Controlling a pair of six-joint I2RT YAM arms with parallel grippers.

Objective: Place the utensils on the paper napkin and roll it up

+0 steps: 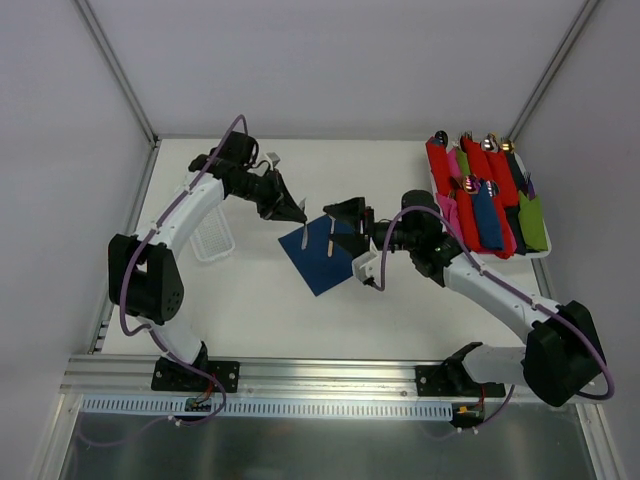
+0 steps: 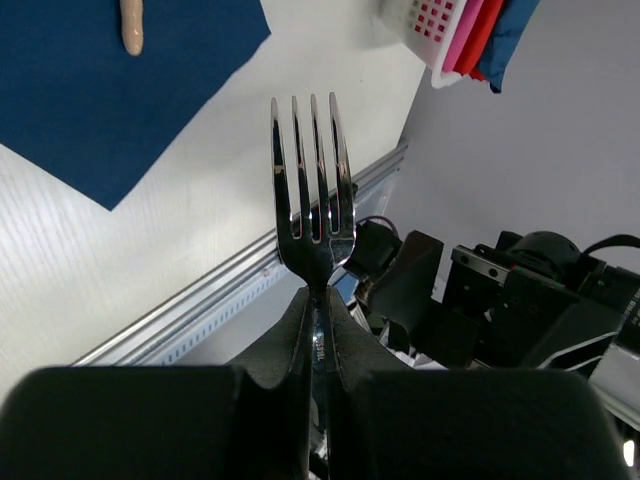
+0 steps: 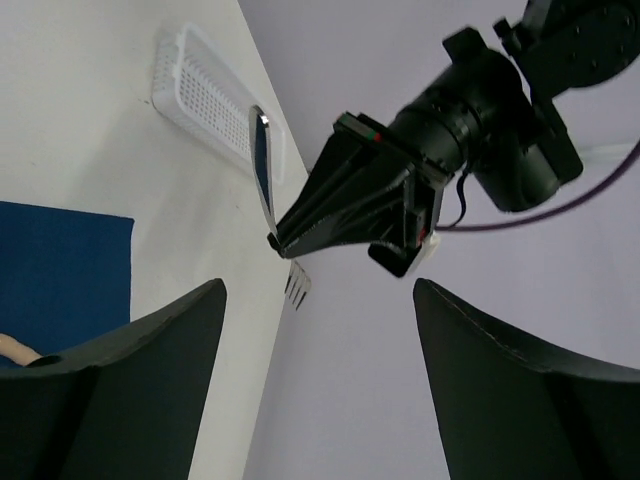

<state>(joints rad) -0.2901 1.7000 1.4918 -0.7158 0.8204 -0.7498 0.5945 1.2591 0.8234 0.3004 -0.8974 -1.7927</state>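
The navy paper napkin (image 1: 318, 262) lies flat on the table between the arms; it also shows in the left wrist view (image 2: 100, 90) and the right wrist view (image 3: 60, 260). One tan-handled utensil (image 1: 329, 236) lies on it; only its handle end shows in the wrist views (image 2: 131, 25) (image 3: 14, 350). My left gripper (image 1: 298, 212) (image 2: 320, 295) is shut on a silver fork (image 2: 312, 190) at its neck and holds it in the air over the napkin's left edge (image 3: 262, 170). My right gripper (image 1: 350, 226) (image 3: 318, 290) is open and empty above the napkin's right side.
A white tray (image 1: 545, 252) at the right back holds several red, pink, green and blue rolled napkins with utensil tips; its corner shows in the left wrist view (image 2: 440, 30). A small white basket (image 1: 212, 240) (image 3: 210, 110) sits left of the napkin. Enclosure walls surround the table.
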